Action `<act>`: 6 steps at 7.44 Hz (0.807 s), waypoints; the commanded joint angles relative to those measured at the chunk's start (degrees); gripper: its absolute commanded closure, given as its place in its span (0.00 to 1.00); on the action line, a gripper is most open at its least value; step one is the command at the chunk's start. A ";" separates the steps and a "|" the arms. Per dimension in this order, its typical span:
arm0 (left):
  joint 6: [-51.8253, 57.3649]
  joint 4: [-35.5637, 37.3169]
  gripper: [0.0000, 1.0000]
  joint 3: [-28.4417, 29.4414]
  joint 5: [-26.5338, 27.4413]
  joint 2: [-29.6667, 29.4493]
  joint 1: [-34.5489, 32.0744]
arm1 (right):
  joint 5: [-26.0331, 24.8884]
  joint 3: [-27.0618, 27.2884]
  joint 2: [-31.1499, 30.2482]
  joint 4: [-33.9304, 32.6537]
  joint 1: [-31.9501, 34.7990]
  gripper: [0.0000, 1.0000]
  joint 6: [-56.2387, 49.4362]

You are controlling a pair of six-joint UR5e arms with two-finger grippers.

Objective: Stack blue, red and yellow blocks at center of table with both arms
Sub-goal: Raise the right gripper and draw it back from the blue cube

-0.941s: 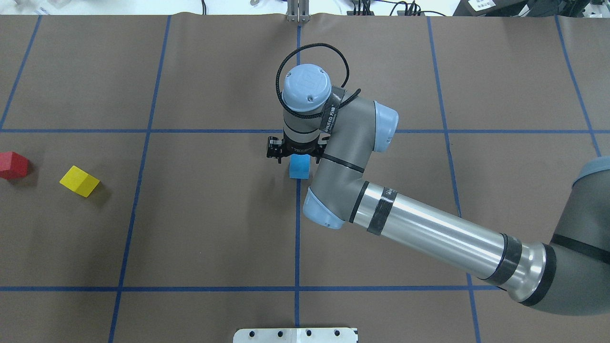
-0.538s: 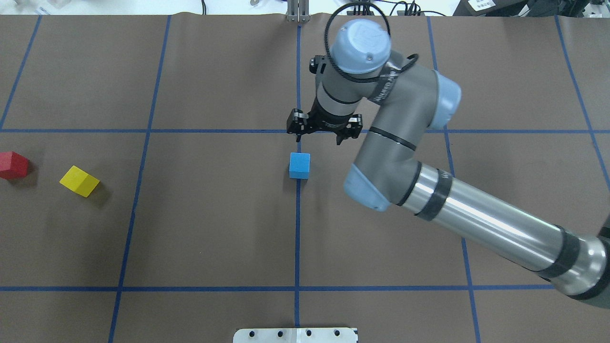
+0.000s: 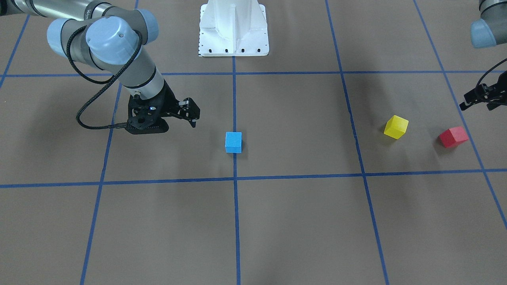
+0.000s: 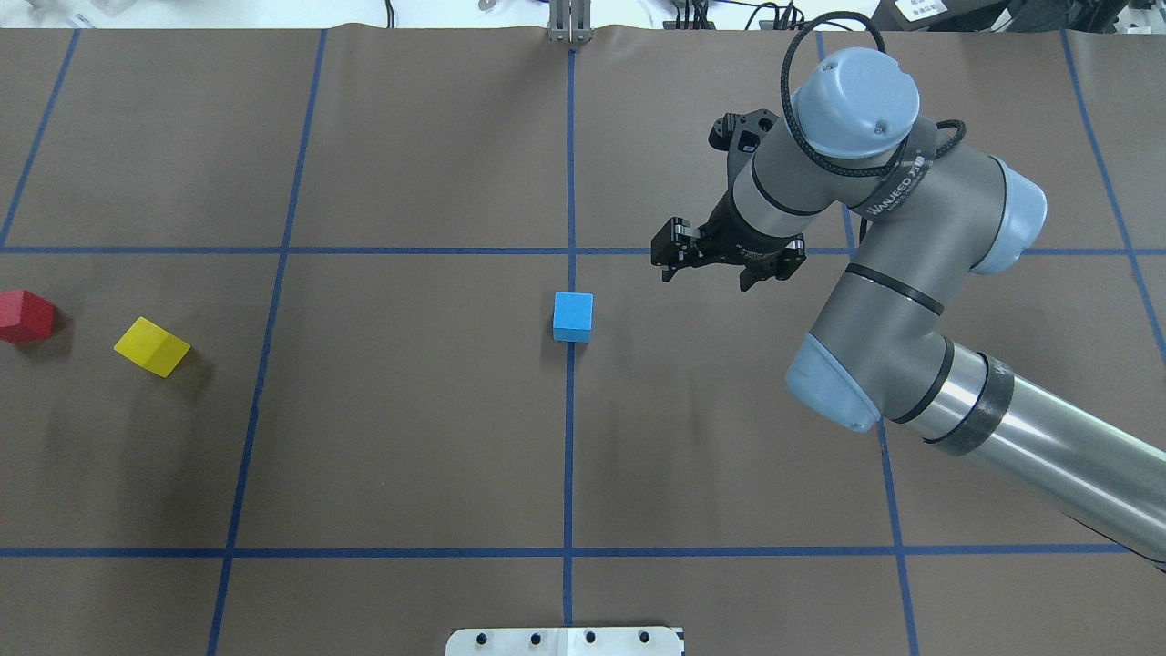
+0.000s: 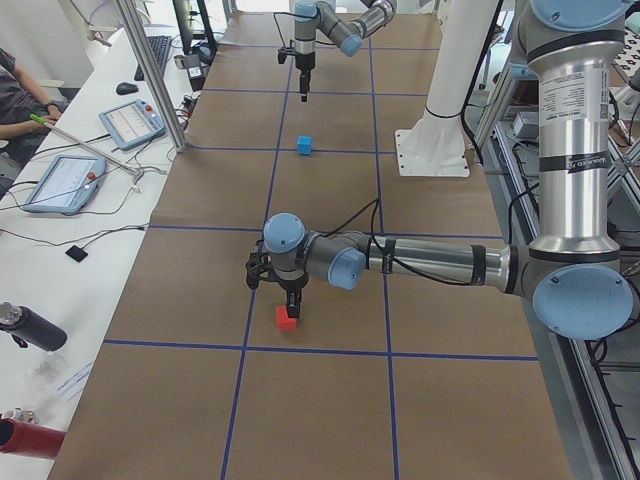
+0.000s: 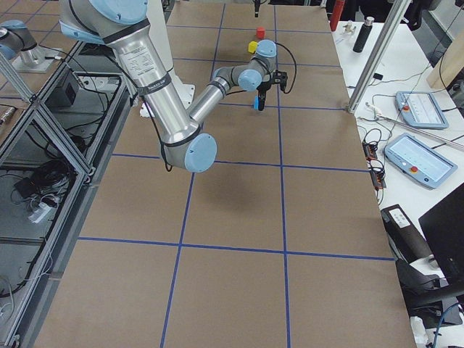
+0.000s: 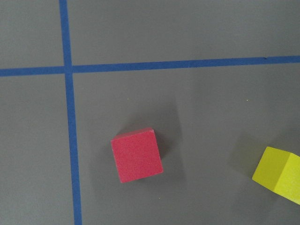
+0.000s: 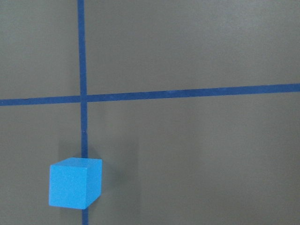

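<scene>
The blue block (image 4: 573,316) stands alone on the centre tape line, and it also shows in the front view (image 3: 233,142) and the right wrist view (image 8: 75,183). My right gripper (image 4: 708,276) is open and empty, raised above the table, off to the block's right and a little farther back. The red block (image 4: 25,316) and the yellow block (image 4: 152,346) lie at the far left. My left gripper (image 3: 476,106) looks open and hovers near the red block (image 3: 453,137). The left wrist view looks down on the red block (image 7: 137,154), with the yellow block (image 7: 279,174) at its edge.
The white robot base mount (image 4: 565,640) sits at the near table edge. Blue tape lines (image 4: 569,456) divide the brown table cover into squares. A side desk with tablets (image 5: 65,180) runs along the far side of the table.
My right gripper has lifted off the blue block and swung away to the right. The blue block stays on the centre line. Red and yellow blocks have not moved.
</scene>
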 commanded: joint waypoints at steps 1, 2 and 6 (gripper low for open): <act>-1.75 -0.68 0.01 2.23 2.13 -1.23 1.82 | -0.18 0.19 -0.82 0.18 -0.01 0.00 0.37; -1.92 -0.94 0.01 4.85 3.90 -2.98 3.14 | -0.17 0.02 -0.91 0.18 -0.10 0.00 0.37; -9.30 -8.58 0.01 12.42 4.00 -6.42 6.32 | -0.35 -0.16 -1.08 0.18 -0.27 0.00 0.28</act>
